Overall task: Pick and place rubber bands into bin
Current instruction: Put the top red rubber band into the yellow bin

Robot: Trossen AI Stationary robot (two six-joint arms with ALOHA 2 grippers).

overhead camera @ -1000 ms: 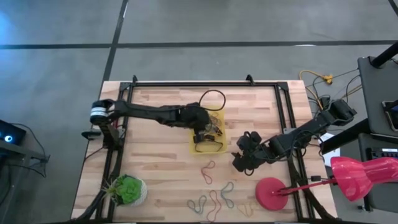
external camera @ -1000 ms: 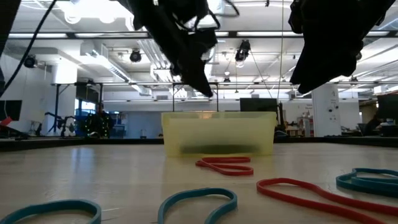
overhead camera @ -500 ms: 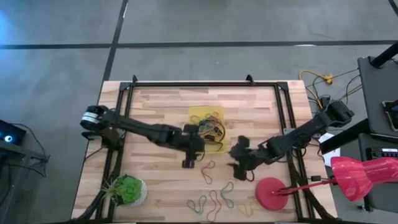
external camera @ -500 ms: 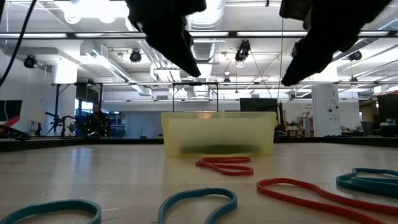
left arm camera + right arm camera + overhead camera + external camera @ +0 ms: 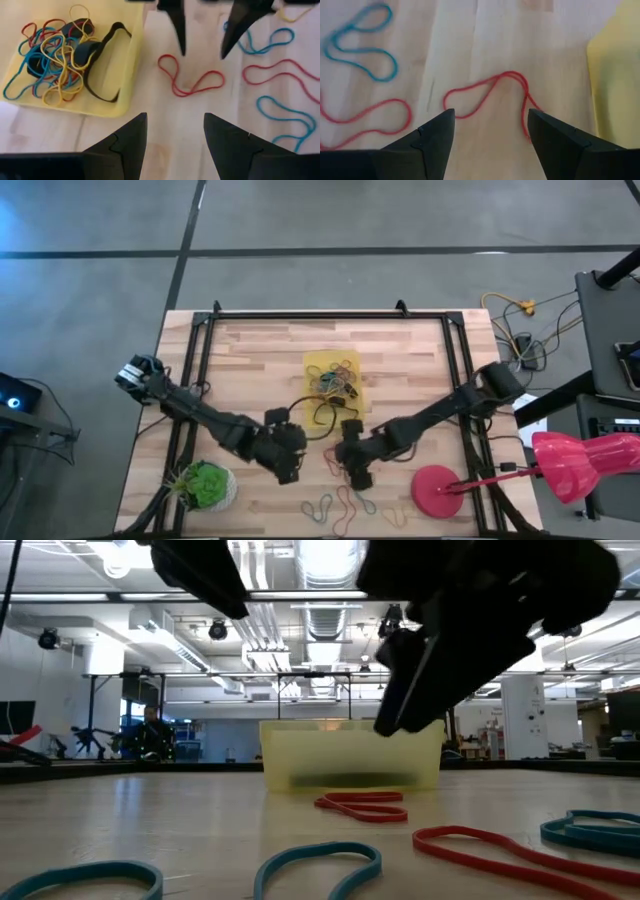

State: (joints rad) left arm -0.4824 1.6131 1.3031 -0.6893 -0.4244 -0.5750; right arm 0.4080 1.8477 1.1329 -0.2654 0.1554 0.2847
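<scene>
While the bin (image 5: 332, 375) near the table's (image 5: 250, 350) middle holds a tangle of blue, yellow, red and black rubber bands (image 5: 55, 62), one black band lying inside by its wall, a loose red band (image 5: 333, 456) lies between my grippers. My left gripper (image 5: 287, 470) and right gripper (image 5: 357, 473) both hang partly open and empty beside it, toward the front edge.

Bright, even light from ceiling lamps (image 5: 330, 555); soft shadows on the counter (image 5: 260, 350); arms silhouetted, blurred near the low camera.
</scene>
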